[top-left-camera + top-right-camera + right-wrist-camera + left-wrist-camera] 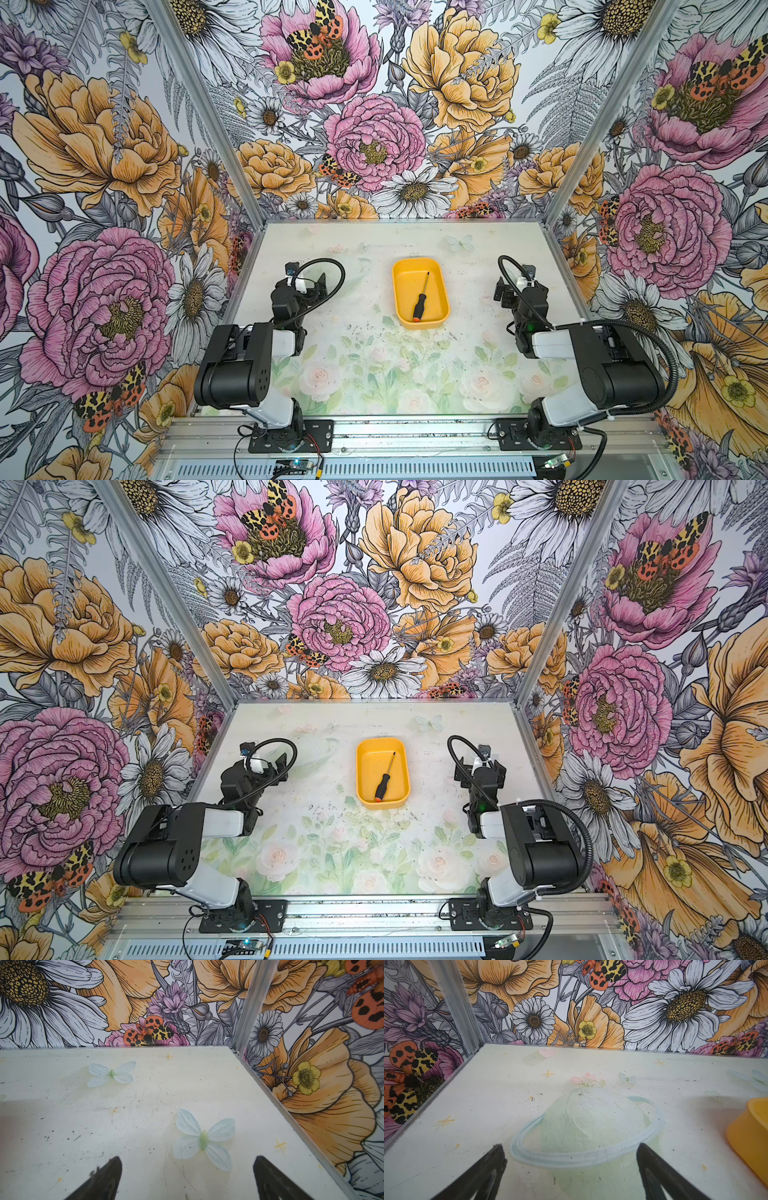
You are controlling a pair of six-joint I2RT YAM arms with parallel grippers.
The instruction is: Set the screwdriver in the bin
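lying flat inside the bin (419, 325), the screwdriver (420, 297) looks already placed, handle near the front wall. left hand (570, 1147) and right hand (187, 1159) both spread wide, empty, well apart from the bin. placing step looks done; next move calls for no grasp at all.

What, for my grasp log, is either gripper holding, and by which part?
Nothing: the left gripper and right gripper are open and empty; the screwdriver lies in the bin.
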